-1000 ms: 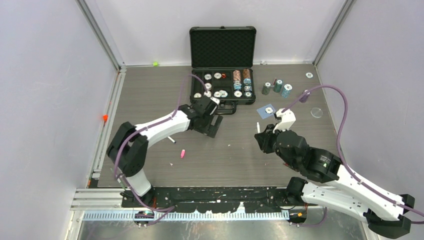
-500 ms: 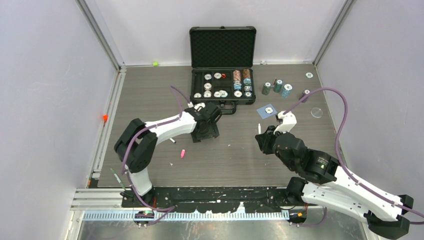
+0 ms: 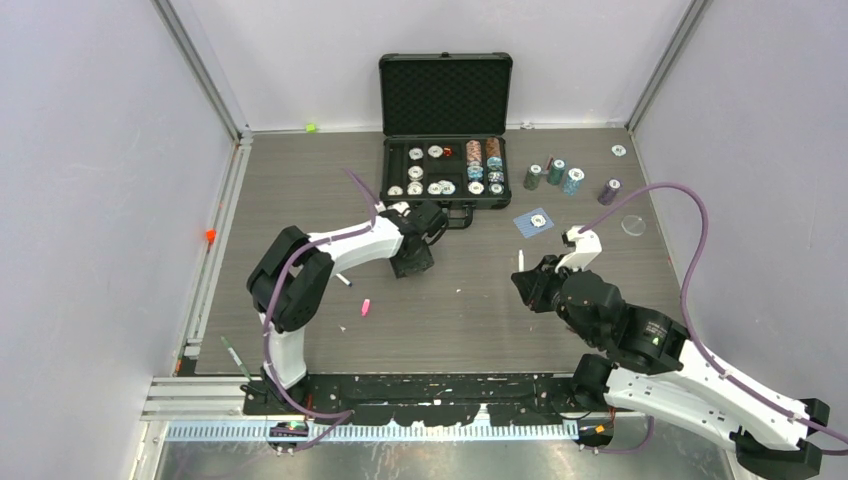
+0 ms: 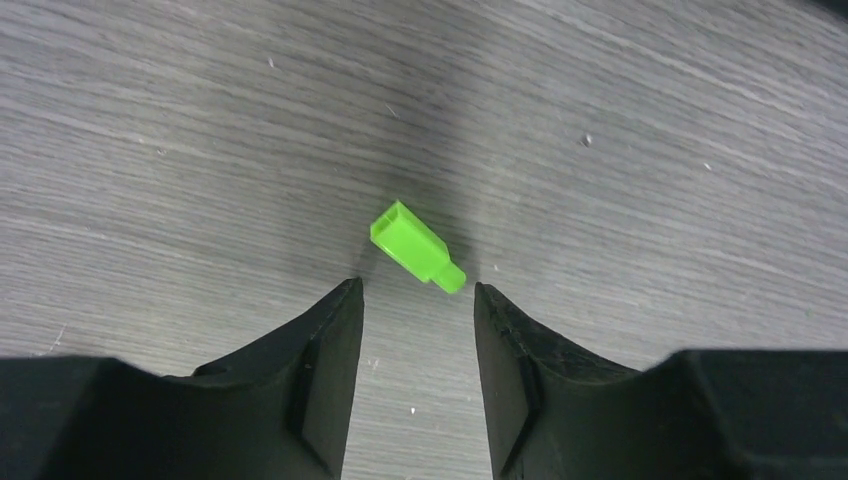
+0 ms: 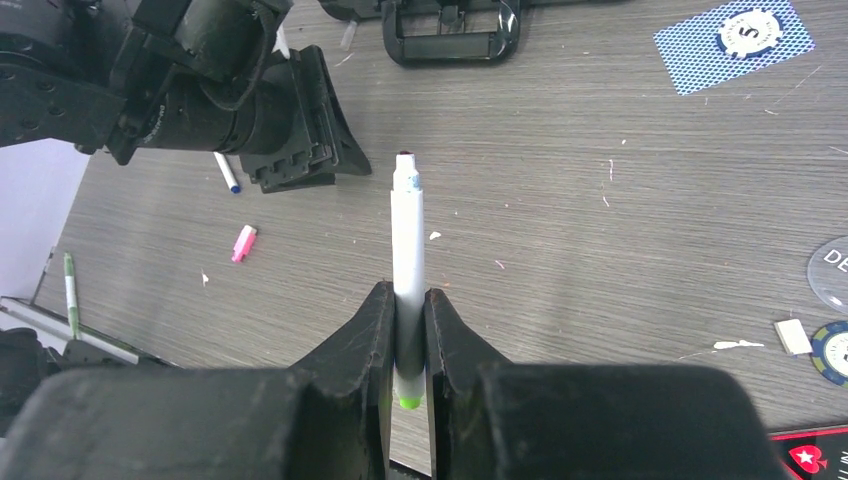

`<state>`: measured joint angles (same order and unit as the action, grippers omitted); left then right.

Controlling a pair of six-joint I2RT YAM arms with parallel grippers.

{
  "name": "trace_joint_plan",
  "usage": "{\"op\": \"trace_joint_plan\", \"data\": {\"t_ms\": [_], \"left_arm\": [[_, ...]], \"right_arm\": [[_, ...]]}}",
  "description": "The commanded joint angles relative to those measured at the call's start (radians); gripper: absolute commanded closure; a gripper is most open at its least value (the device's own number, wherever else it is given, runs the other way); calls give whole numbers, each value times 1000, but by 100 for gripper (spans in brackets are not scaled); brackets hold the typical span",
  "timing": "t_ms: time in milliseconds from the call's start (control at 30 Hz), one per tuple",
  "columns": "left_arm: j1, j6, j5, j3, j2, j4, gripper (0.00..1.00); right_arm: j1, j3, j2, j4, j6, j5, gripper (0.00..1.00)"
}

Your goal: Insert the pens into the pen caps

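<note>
Overhead, two arms reach over a grey wood-grain table (image 3: 300, 190). The left gripper (image 4: 415, 292) faces the surface with its jaws apart. A neon green pen cap (image 4: 415, 245) lies flat just beyond the fingertips, in line with the gap. The right gripper (image 5: 407, 300) is clamped on a white pen (image 5: 407, 235), held near its green end with the bare tip pointing away. A pink cap (image 5: 244, 243) and a second white pen (image 5: 226, 172) lie near the left arm. An open black case (image 3: 445, 100) of poker chips stands at the far side.
</note>
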<state>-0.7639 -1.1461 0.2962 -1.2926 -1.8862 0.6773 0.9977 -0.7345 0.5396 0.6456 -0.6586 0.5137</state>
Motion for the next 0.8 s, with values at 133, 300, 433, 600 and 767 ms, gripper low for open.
{"op": "trace_joint_plan", "data": {"t_ms": [133, 300, 433, 600, 767], "left_arm": [[30, 45, 63, -49, -59, -19, 55], [36, 79, 57, -38, -67, -47, 62], [37, 104, 60, -11, -56, -63, 69], [37, 174, 24, 37, -26, -126, 79], [34, 250, -49, 114, 18, -184, 80]], "right_arm": [[4, -13, 33, -29, -8, -9, 100], [3, -22, 50, -29, -6, -17, 100], [3, -31, 66, -29, -4, -22, 100], [3, -54, 115, -37, -4, -31, 100], [4, -74, 159, -51, -4, -48, 100]]}}
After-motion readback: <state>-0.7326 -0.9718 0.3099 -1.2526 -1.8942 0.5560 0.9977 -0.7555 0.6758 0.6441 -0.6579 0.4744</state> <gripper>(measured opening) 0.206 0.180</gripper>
